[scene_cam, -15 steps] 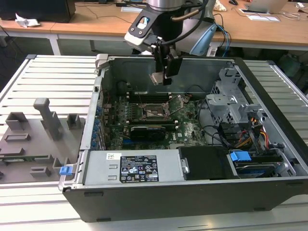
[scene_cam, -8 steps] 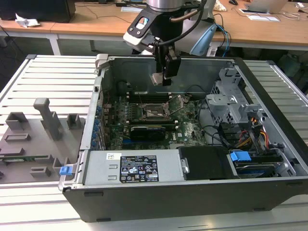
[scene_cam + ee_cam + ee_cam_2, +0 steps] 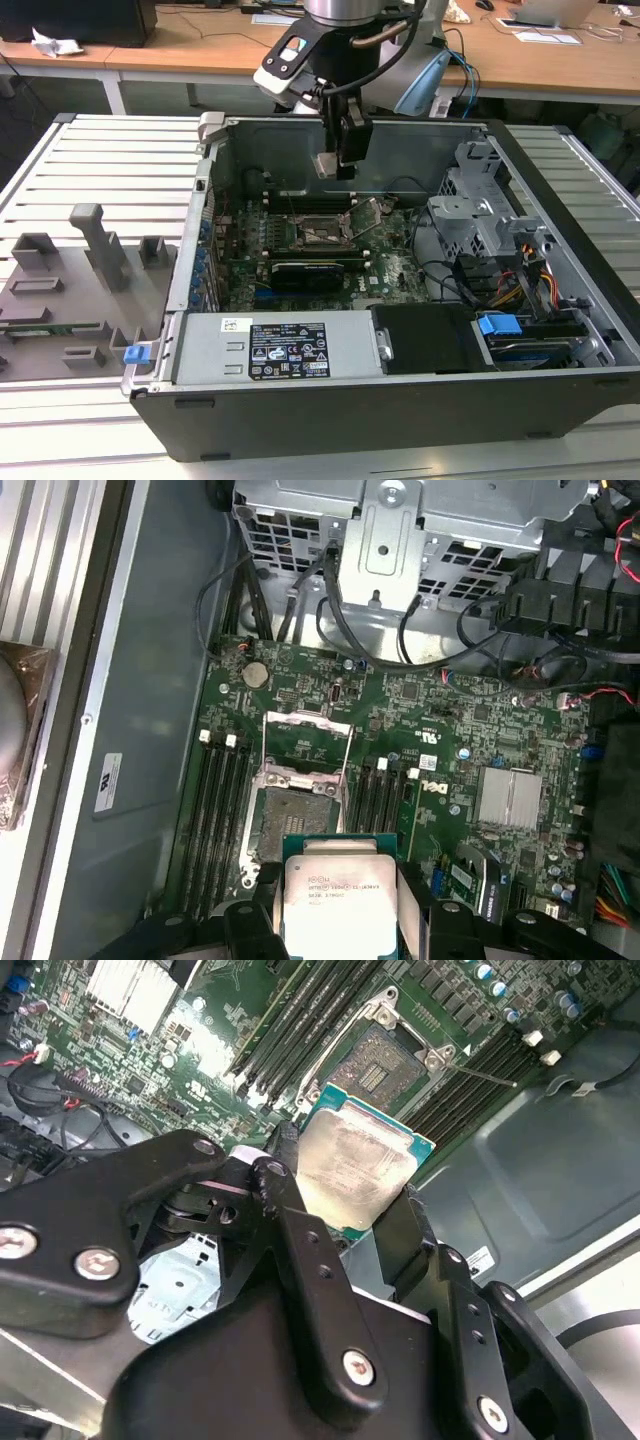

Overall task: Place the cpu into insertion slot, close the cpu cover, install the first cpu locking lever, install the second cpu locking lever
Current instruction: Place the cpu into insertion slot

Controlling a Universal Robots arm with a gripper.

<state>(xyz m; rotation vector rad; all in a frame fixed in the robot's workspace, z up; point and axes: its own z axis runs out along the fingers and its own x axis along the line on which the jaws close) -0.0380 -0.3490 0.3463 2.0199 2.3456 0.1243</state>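
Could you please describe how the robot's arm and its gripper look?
The arm is silver-grey metal with a pale blue joint cap and a thin black cable. The gripper is black, built of flat linked plates with silver screws, ending in two narrow fingers.

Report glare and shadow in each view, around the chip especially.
Second wrist view: glare smears the metal top of the chip, gripped by the end effector, and the heatsink washes out white. First wrist view: even light, chip top bright. Exterior view: inside the case looks dimmer than the pale table.
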